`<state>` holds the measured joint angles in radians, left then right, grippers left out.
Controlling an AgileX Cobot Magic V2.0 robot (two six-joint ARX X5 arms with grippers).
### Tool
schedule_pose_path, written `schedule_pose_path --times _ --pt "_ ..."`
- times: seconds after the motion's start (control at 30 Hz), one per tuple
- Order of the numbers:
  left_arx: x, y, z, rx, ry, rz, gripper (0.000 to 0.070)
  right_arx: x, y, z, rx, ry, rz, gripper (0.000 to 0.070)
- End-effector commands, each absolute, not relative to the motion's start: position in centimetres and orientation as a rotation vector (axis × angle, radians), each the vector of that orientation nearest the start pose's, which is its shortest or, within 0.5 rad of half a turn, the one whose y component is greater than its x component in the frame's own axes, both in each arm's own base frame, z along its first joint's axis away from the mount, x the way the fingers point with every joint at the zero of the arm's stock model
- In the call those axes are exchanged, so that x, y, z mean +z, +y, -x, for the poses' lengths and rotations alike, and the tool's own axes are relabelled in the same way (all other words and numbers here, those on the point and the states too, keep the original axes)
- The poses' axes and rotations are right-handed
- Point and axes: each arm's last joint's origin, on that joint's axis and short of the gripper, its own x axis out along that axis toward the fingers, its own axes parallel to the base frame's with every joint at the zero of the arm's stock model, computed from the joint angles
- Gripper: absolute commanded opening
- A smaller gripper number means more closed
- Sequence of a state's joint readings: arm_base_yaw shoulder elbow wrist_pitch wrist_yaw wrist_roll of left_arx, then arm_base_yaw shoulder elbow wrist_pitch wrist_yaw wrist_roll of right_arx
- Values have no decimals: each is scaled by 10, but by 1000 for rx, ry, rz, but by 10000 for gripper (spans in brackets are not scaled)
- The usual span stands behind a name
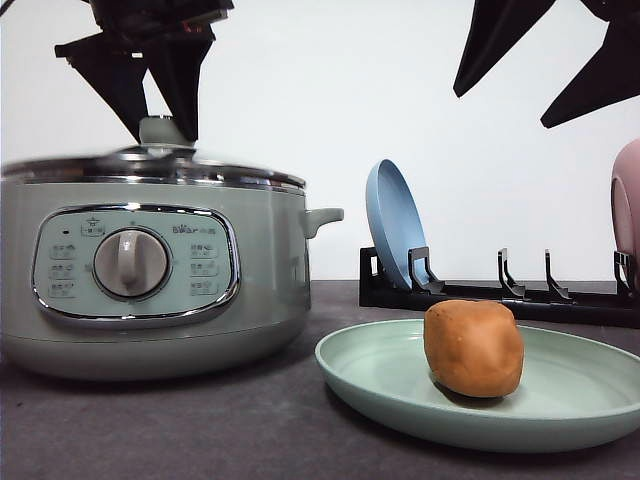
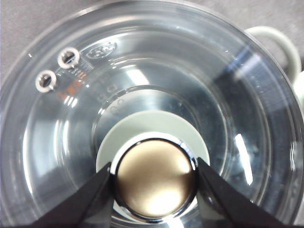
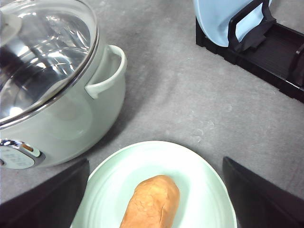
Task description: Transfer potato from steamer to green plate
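Observation:
The orange-brown potato (image 1: pixel 473 348) (image 3: pixel 152 202) lies on the pale green plate (image 1: pixel 380 375) (image 3: pixel 204 175), to the right of the steamer (image 1: pixel 150 290) (image 3: pixel 61 114). The steamer's glass lid (image 2: pixel 142 85) rests on its chrome rim. My left gripper (image 1: pixel 165 135) (image 2: pixel 153 173) hangs over the lid, its black fingers (image 2: pixel 95 194) pressed against both sides of the lid knob (image 2: pixel 154 178). High above the plate is my right gripper (image 1: pixel 500 110) (image 3: pixel 156 160), open wide with nothing between its fingers.
A black dish rack (image 1: pixel 500 295) (image 3: pixel 266 52) stands behind the plate, holding an upright blue plate (image 1: pixel 395 225) (image 3: pixel 223 19) and a pink plate (image 1: pixel 627 200) at the right edge. The steamer's side handle (image 1: pixel 322 218) (image 3: pixel 107 71) sticks out toward the rack. The dark grey tabletop (image 3: pixel 190 104) lies between them.

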<state>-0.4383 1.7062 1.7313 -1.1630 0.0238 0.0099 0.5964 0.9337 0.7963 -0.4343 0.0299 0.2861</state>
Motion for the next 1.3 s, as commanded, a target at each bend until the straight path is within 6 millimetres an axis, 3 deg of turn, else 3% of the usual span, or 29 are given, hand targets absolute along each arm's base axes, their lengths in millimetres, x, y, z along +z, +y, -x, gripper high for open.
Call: schedule_pose_path --times 0.0,0.33,0.4,0.53,0.6,0.9,1.27 --pt "346 -150 -313 -432 1093 -247 2 294 111 -163 475 605 -86 566" --pt "345 -150 -313 -426 1099 -248 25 294 111 -163 476 606 -82 566" --pt "345 -150 -313 -424 1100 -245 132 294 111 -163 476 606 -81 566" --pt "345 -150 -312 -424 1101 -245 423 294 111 -162 479 606 -79 566" --pt "346 -149 -312 -424 1098 -245 477 294 111 -162 483 607 -80 566" --pt "375 -141 -295 -430 1008 -222 486 293 111 -162 488 620 -70 566" --pt "425 -118 -239 -522 896 -158 474 290 112 -158 604 683 -83 566"
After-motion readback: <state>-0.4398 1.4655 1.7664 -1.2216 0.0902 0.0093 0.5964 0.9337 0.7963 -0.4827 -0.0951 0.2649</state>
